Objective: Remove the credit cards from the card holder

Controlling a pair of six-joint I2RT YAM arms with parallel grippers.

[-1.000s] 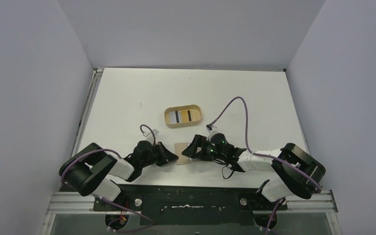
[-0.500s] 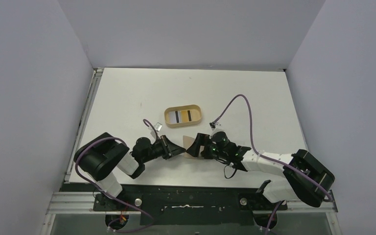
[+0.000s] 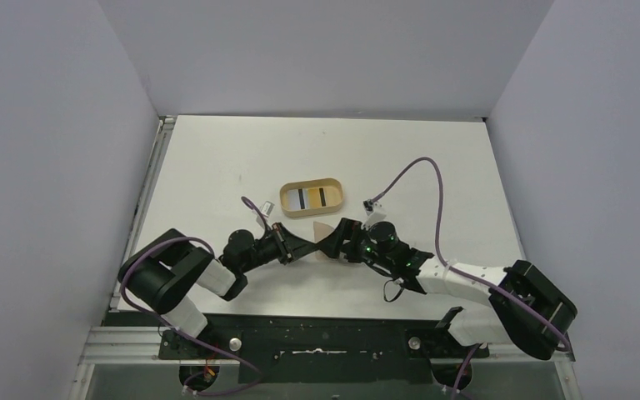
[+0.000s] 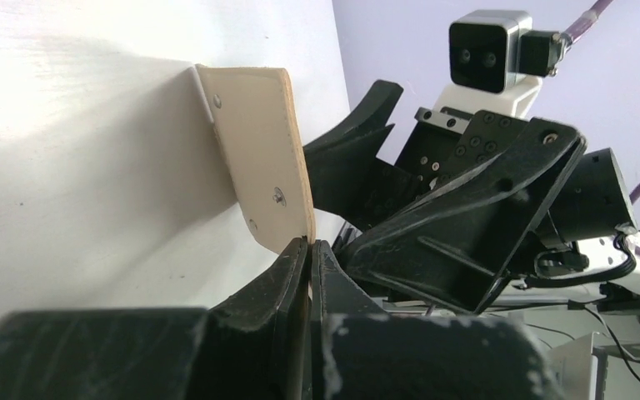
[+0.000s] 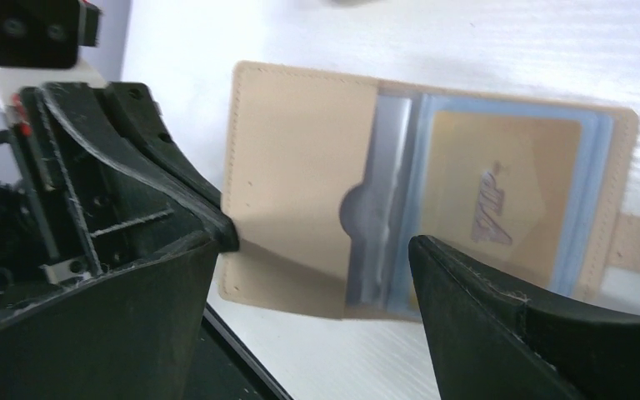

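Tan leather, the card holder point(image 5: 300, 183) is spread open and tipped up on edge, one side seemingly resting on the table point(image 3: 217, 167), near the front between the two arms and just in front of the oval tray point(image 3: 284, 198). Left gripper point(image 4: 308, 250) has its fingers pressed together on a corner of one flap, a pinch that looks meant to anchor the holder and turn its inner face toward the other arm. Right gripper point(image 5: 321, 242) is spread wide and carries nothing; in its wrist view one finger stands to each side of the open face, apparently lined up for a reach. Cards point(image 5: 500, 196) sit in bluish sleeves on the strap side, a tan one with a logo in front, none drawn out. The next move probably calls for closing on a card edge near the thumb notch while the pinch resists the pull
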